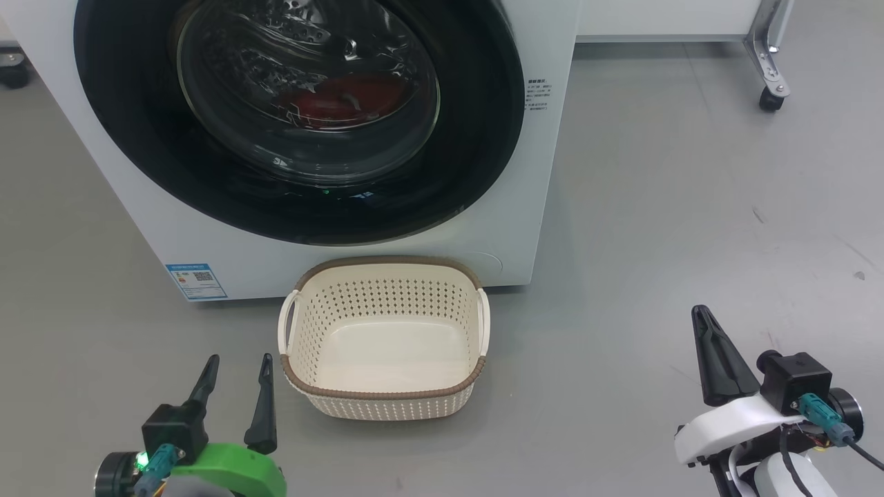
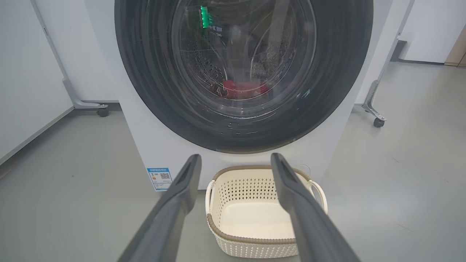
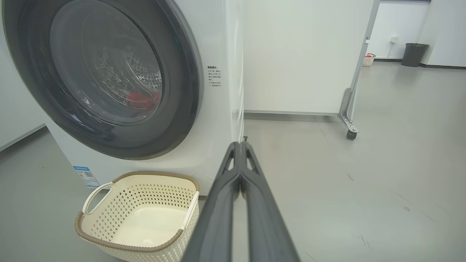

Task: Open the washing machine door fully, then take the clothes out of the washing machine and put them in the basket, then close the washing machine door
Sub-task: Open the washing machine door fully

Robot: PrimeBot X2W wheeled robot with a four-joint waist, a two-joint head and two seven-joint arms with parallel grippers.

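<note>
Illegible blue label (image 1: 196, 280) and small print (image 1: 536, 94) on washing machine (image 1: 242, 266)

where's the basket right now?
In the head view the basket sits lower centre on the grey floor, just in front of the washing machine, below its shut door; the open left pincer is just to its left.

The grey floor (image 1: 656, 207) carried the white washing machine (image 1: 552, 207) across the upper left of the frame. The cream basket (image 1: 387, 395) sat just before its base at lower centre, and a castered metal leg (image 1: 770, 83) stood upper right.
</note>
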